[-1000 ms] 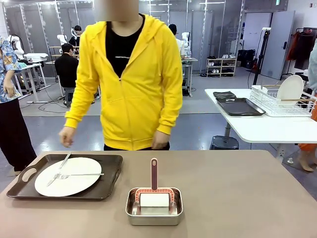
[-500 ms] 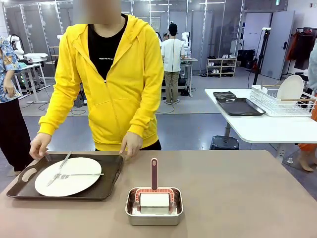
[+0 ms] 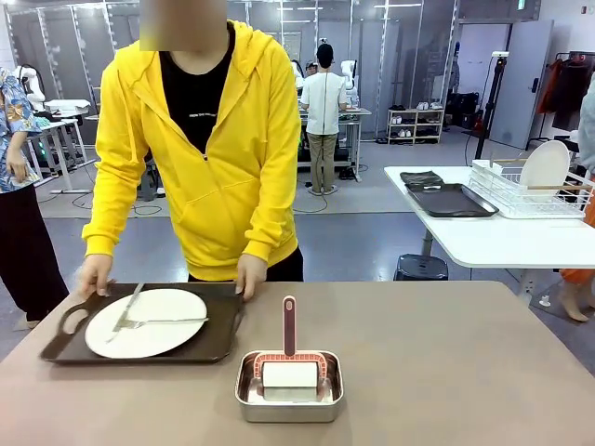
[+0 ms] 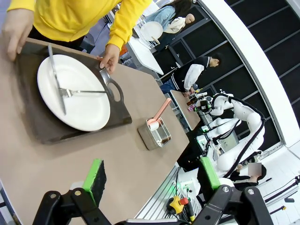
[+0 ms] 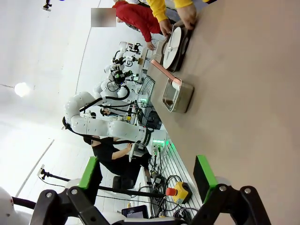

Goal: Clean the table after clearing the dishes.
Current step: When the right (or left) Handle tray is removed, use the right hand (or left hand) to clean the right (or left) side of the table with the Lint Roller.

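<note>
Finding one: both of my grippers stand with jaws spread wide and nothing between the pads. The left gripper and the right gripper hang above the table, clear of it.

Finding two: clearing is not finished. One tray lies at ten o'clock on the table. It carries a white plate with a knife and fork across it. The person at eleven o'clock has their right hand and left hand on the tray's far edge. I judge that it is about to be carried off.

Finding three: the steel pan sits at six o'clock, near my edge. The roller rests in it, handle pointing to twelve. Neither is touched.

Assessment: early stage. What remains is removal of the tray, pickup of the roller, and the whole pass over the tabletop. Its right half, from one to five o'clock, already lies bare.
</note>
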